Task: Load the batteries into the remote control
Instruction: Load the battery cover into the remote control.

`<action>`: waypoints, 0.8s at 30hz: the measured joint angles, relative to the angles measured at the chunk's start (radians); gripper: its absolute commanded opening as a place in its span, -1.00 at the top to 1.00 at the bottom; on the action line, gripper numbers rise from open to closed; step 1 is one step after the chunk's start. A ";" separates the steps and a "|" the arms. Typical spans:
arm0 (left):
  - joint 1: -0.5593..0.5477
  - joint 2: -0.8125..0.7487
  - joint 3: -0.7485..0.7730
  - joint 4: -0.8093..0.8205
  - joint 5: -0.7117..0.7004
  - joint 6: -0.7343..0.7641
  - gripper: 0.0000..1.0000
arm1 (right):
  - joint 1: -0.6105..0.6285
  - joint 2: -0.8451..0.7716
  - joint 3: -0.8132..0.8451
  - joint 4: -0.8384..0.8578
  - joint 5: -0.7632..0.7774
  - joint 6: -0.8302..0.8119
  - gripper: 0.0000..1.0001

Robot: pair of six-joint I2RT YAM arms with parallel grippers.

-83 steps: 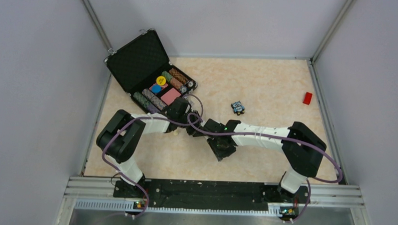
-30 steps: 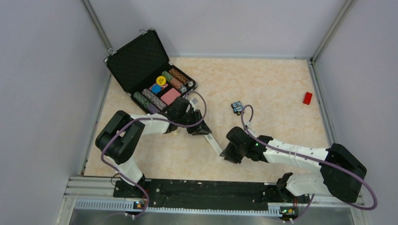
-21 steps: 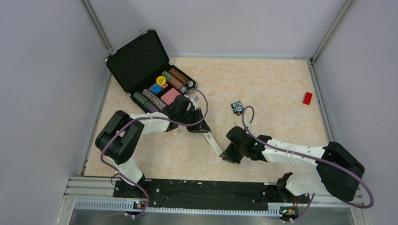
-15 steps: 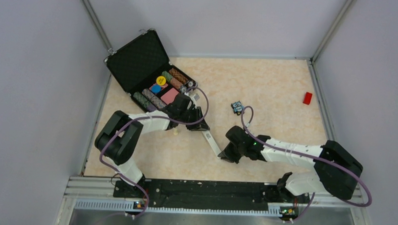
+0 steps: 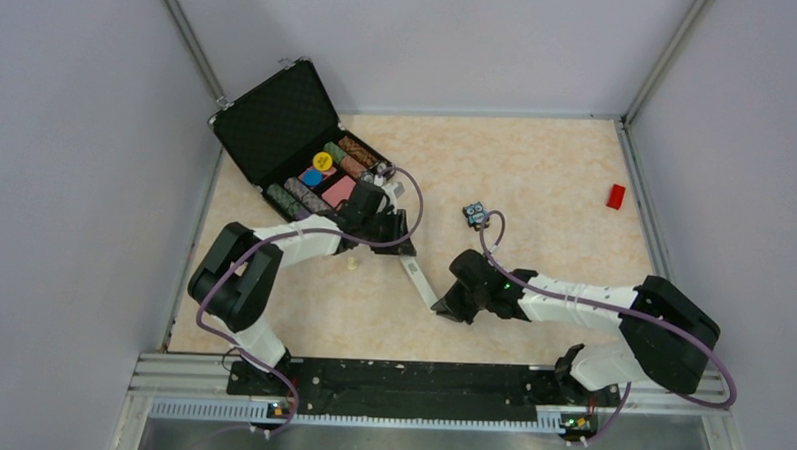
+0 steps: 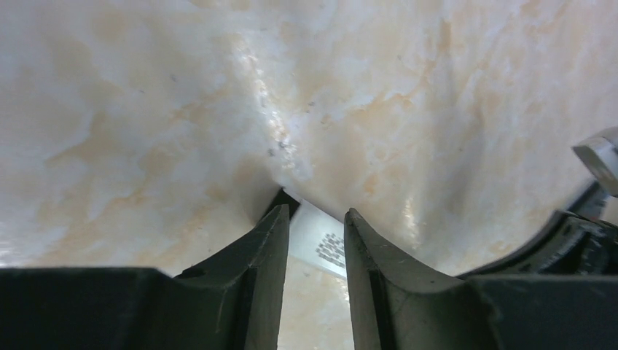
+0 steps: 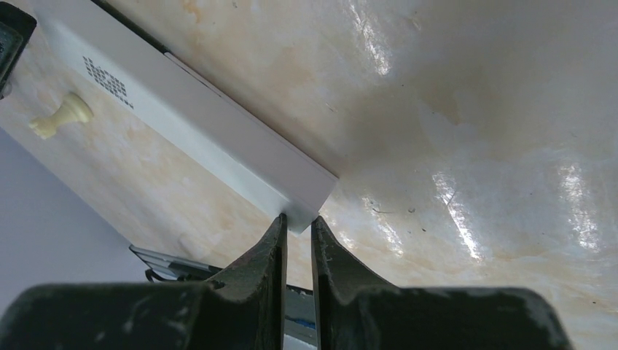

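The remote control (image 5: 421,282), a slim white bar, lies slantwise on the table between my two grippers. My left gripper (image 5: 399,247) is at its far end. In the left wrist view (image 6: 315,213) the fingers stand on either side of the white end with its printed label (image 6: 329,246), not closed on it. A dark section (image 6: 288,200) shows just past the fingertips. My right gripper (image 5: 440,309) is shut on the near end. In the right wrist view (image 7: 297,219) it pinches the corner of the remote (image 7: 197,109). The batteries are not in view.
An open black case (image 5: 278,121) with rolls and coloured pieces stands at the back left, right behind the left gripper. A small blue-and-black gadget (image 5: 476,214) lies at mid-table, a red block (image 5: 616,196) at the right. A small cream piece (image 5: 352,264) lies left of the remote.
The right arm drew back from over the remote, swung right, then closed on its near end. The remote and both grippers have since shifted a little toward the far left.
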 measured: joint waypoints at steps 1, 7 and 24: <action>0.000 0.000 0.006 -0.006 -0.020 0.027 0.17 | 0.000 0.001 0.000 0.000 0.000 0.000 0.71; 0.004 0.001 0.003 -0.027 -0.076 0.110 0.12 | 0.000 0.010 0.008 0.000 -0.001 -0.001 0.71; 0.018 0.037 -0.024 0.046 0.019 0.061 0.72 | -0.001 0.028 0.023 0.000 -0.014 -0.008 0.74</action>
